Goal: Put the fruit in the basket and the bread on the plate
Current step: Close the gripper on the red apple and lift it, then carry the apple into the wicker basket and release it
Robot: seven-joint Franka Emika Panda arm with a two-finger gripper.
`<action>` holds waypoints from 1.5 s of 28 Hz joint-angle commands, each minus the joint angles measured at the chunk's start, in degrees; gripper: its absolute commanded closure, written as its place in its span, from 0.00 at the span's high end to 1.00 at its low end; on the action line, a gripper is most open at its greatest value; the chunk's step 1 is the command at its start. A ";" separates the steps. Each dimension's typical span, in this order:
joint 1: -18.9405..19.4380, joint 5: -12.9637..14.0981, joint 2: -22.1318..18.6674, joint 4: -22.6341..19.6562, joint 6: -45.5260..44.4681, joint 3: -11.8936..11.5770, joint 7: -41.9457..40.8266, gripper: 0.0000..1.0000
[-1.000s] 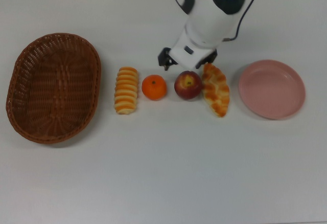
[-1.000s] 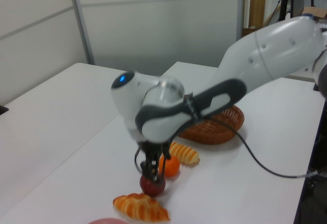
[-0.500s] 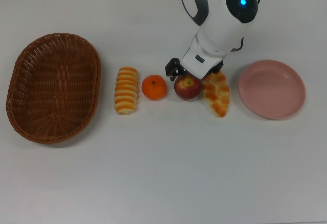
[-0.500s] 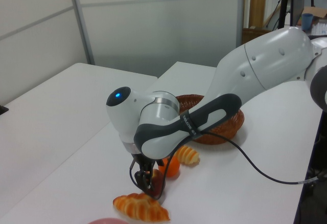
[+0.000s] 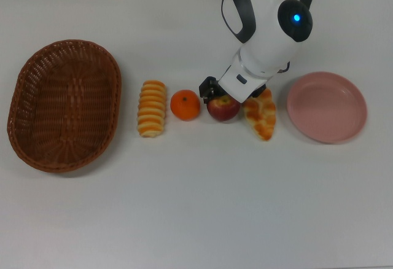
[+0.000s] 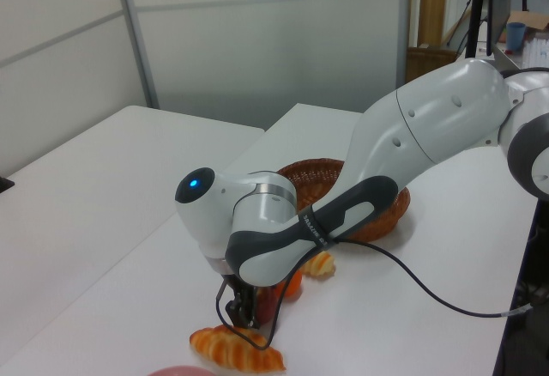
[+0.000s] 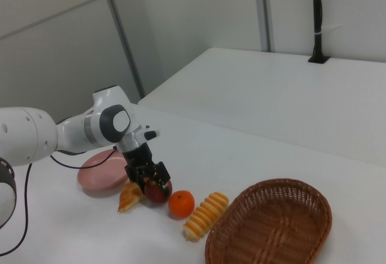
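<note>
My gripper (image 5: 226,95) is down over the dark red apple (image 5: 224,109), one finger on each side of it, still open. In the right view the gripper (image 7: 148,175) straddles the apple's (image 7: 159,192) top. The orange mandarin (image 5: 185,105) lies just to the top view's left of the apple, then the ribbed bread (image 5: 151,108). The braided bread (image 5: 262,116) touches the apple's other side, partly under my arm. At the top view's far left stands the empty wicker basket (image 5: 64,106). The pink plate (image 5: 326,106) at the top view's right is bare.
The things lie in one row across a white table (image 5: 202,207). A black cable (image 6: 446,286) trails from the arm over the table in the left view. The arm's white body (image 5: 267,17) hangs over the table's far side.
The gripper has come down from behind the apple and now has its fingers around it. The apple, mandarin and both breads have not moved.
</note>
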 commanded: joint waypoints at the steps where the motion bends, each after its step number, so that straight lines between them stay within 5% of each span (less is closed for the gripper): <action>1: 0.33 -0.27 -2.53 -0.25 0.40 -0.55 1.64 0.45; 9: -3.18 1.40 -9.03 1.68 -4.42 -1.69 2.09 0.45; 15: -13.45 1.40 -13.52 1.94 -6.02 -1.78 -2.13 0.45; 22: -28.57 0.88 -9.05 2.03 1.27 -1.69 -12.77 0.45; 29: -32.19 0.52 -2.36 1.50 7.78 -1.69 -13.30 0.45; 35: -32.19 1.05 -1.21 1.50 8.57 -1.69 -13.39 0.48; 37: -32.19 1.14 -1.21 1.50 8.57 -1.60 -13.56 0.62; 39: -32.01 1.32 -1.30 1.50 8.49 -1.60 -13.47 0.93; 42: -31.40 1.40 -1.48 1.59 8.31 -1.43 -13.47 1.00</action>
